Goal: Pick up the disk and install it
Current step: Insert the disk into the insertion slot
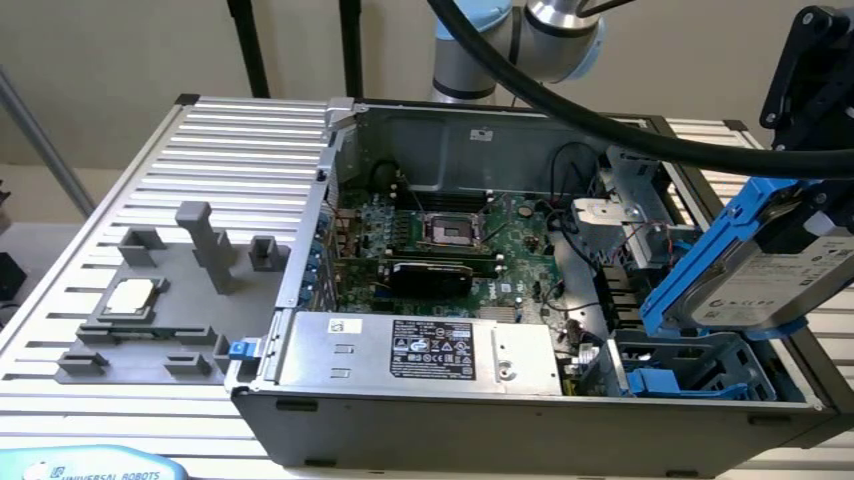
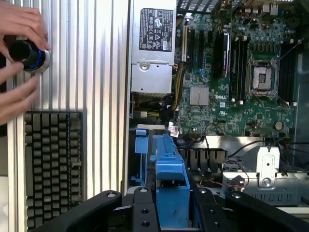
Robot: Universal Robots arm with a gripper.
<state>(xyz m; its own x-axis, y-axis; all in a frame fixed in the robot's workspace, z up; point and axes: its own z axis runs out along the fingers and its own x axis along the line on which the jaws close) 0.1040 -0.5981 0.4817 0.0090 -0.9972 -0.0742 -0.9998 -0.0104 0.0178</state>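
Above the blue drive cage [image 1: 694, 378], tool [image 2: 171, 215] clamped on the steeply tilted disk [image 1: 774, 275].

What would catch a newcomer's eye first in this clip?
The disk in its blue frame, held tilted by the gripper above the blue drive cage at the exterior view's right. Then the open computer case with its green motherboard, and a person's hand on a knob beside a keyboard.
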